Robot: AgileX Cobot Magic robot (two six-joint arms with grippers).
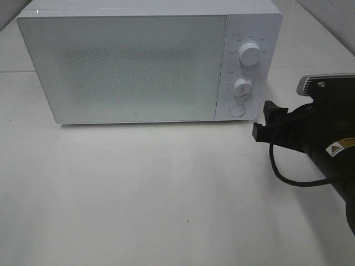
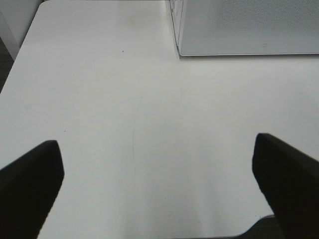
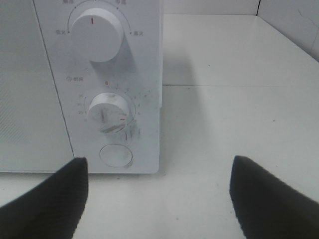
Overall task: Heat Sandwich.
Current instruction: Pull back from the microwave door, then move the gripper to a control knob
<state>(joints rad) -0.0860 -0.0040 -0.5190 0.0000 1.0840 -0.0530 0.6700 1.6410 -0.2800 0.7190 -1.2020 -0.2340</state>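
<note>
Microwave (image 1: 122, 66) door shut at desk (image 1: 138, 194) far edge; right claw (image 1: 262, 123) wide open, empty, beside its dials (image 1: 249, 55); left claw (image 2: 155, 172) wide open, empty, above desk.

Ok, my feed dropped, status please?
Left gripper open, empty. Right gripper open, empty, facing microwave dials. Door shut, sandwich not in sight. No obstruction seen.

High cam looks down from the front at the microwave (image 1: 122, 66), which sits toward the surface's (image 1: 138, 194) far edge. Left wrist cam sits further back, facing the microwave's lower front corner across the surface. Right wrist cam is close up on the control panel (image 3: 142, 59), which the high view also shows.
</note>
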